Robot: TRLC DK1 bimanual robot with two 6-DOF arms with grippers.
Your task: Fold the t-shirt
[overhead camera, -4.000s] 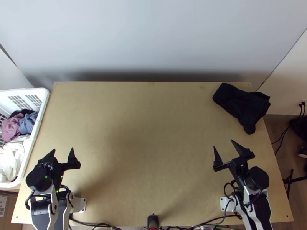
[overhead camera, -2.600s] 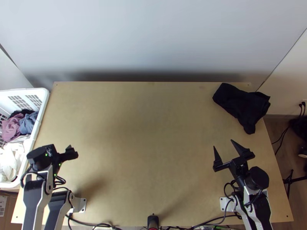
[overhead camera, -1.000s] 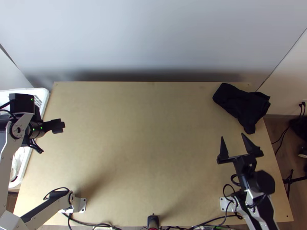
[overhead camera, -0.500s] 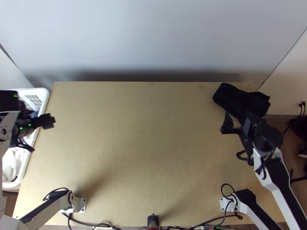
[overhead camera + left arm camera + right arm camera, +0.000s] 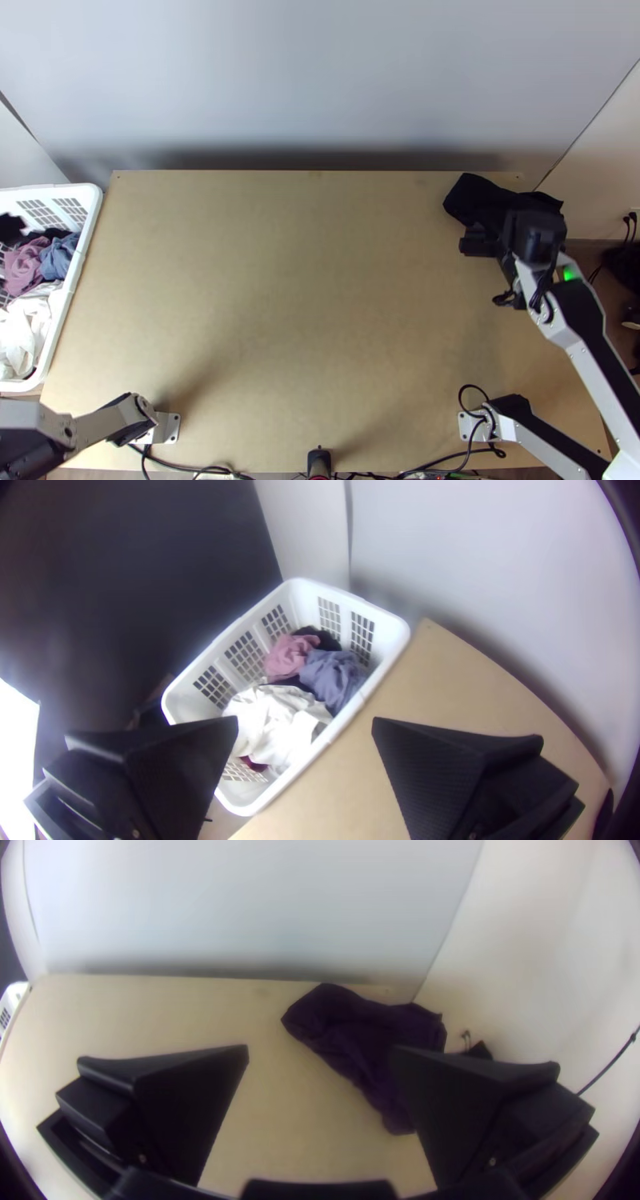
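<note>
Right claw [image 5: 498,240]: fingers wide apart, nothing held; table's [image 5: 304,304] two o'clock. T-shirt [image 5: 480,194]: one, dark, bunched, lying just beyond that claw, also two o'clock. Left claw [image 5: 11,230]: fingers wide apart, empty; towards nine o'clock. Basket [image 5: 84,240]: white, beside the table, nine o'clock; contains assorted clothes [image 5: 60,256].

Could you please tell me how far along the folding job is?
Nothing looks done: the dark cloth lies bunched near the table's far right corner. Nothing is in hand: the left gripper and right gripper are open and empty. Spreading and folding the cloth seem left.
</note>
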